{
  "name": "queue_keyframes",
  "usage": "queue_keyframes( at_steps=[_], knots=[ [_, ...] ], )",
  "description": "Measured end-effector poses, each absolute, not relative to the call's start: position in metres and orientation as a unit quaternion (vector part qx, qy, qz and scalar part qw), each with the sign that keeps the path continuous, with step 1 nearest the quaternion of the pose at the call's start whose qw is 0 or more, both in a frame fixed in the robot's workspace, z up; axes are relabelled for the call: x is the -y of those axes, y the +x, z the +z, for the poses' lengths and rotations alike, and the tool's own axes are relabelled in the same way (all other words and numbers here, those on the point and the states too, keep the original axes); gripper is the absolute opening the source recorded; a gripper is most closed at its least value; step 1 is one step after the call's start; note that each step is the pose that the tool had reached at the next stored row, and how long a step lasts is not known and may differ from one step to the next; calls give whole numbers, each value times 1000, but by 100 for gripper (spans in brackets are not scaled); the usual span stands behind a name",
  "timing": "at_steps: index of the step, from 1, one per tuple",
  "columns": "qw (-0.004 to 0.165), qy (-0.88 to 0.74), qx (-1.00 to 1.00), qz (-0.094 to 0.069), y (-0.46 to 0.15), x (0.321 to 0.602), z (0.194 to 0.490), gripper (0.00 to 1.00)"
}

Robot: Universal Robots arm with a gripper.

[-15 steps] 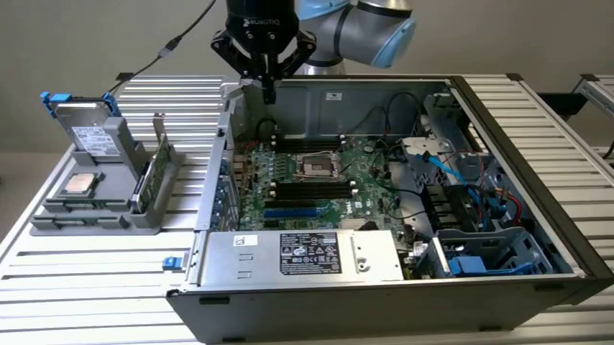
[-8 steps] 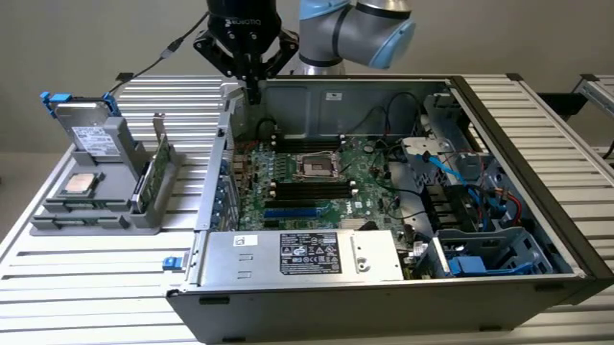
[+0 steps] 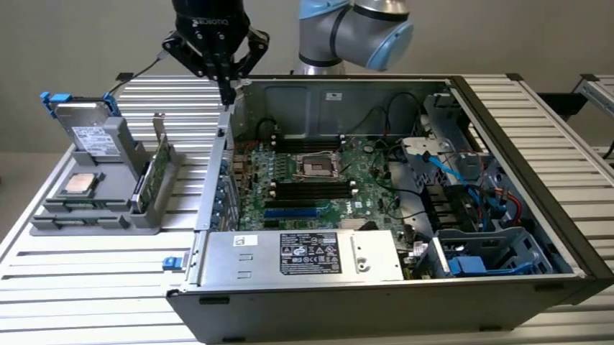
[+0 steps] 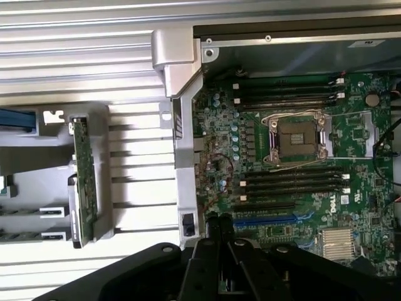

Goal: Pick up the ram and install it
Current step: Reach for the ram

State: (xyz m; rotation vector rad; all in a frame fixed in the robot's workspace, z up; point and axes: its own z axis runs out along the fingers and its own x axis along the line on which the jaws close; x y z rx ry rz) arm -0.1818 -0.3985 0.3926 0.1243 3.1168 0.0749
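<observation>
The ram is one of the low, narrow sticks at the front of a grey holder on the exterior view's left, outside the computer case. The wrist view has the ram upright in the same holder. My gripper hangs high above the case's side wall, beyond and above the ram, fingers pointing down and pressed together with nothing between them. Its dark fingers meet over the motherboard's edge. Black memory slots lie on the green motherboard on both sides of the processor socket.
The open computer case fills the middle and the exterior view's right, with a power supply at the front and cables inside. A square silver processor and a grey drive box with blue clips share the holder.
</observation>
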Motion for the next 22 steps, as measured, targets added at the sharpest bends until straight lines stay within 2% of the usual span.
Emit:
queue_keyframes(
  at_steps=[22],
  knots=[
    [10,40,-999,31,-282,398,393,10]
  ],
)
